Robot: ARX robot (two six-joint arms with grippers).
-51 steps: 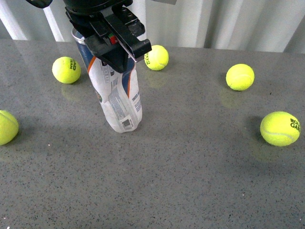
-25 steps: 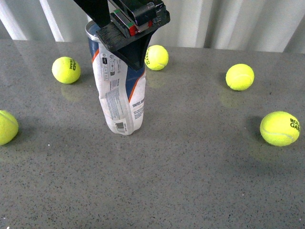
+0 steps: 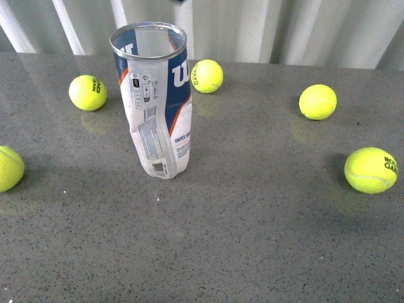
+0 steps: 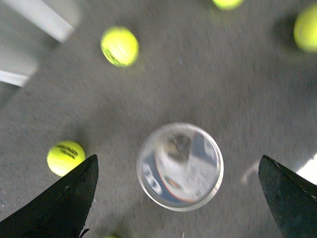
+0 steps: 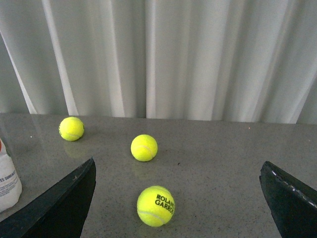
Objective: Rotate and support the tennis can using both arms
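The tennis can stands upright on the grey table, open metal rim on top, its middle dented. No arm shows in the front view. The left wrist view looks straight down into the can's mouth; my left gripper hovers above it, open, both black fingertips wide of the rim and touching nothing. My right gripper is open low over the table, with only the can's base showing at the picture's edge, off to one side of it.
Several yellow tennis balls lie around the can: one to its left, one behind it, one and one to the right, one at the left edge. A white curtain hangs behind the table.
The black gripper that was at the can's top has risen out of the front view. The can now stands free and more upright, its rim uncovered.
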